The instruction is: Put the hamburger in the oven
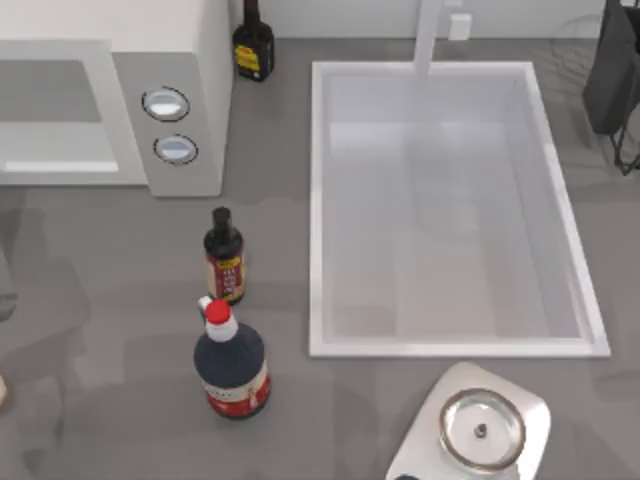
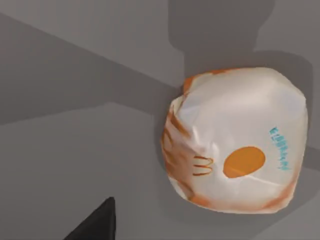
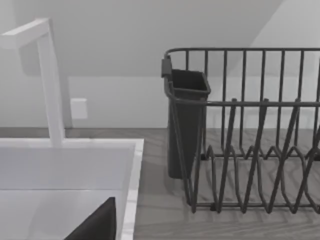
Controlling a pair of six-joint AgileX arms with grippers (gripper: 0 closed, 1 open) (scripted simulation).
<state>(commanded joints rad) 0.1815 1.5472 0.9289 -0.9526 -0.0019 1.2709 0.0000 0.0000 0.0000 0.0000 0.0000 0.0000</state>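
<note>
The hamburger [image 2: 235,142] is a round bun wrapped in white paper with orange print, and it lies on the grey table in the left wrist view. A dark part of my left gripper [image 2: 95,222] shows a short way off from it, not touching it. The oven [image 1: 110,110] is a white box at the back left of the table, with a grey panel and two round silver knobs [image 1: 166,103]. A dark part of my right gripper [image 3: 95,222] shows over the sink's corner, facing a dish rack.
A white sink [image 1: 320,200] fills the middle and right of the table, with a tap [image 1: 428,40] behind it. Two dark bottles [image 1: 224,255] [image 1: 231,362] stand left of the sink, a third [image 1: 253,45] beside the oven. A dark dish rack [image 3: 245,130] is at the back right. A white scale-like dish [image 1: 482,428] sits at the front.
</note>
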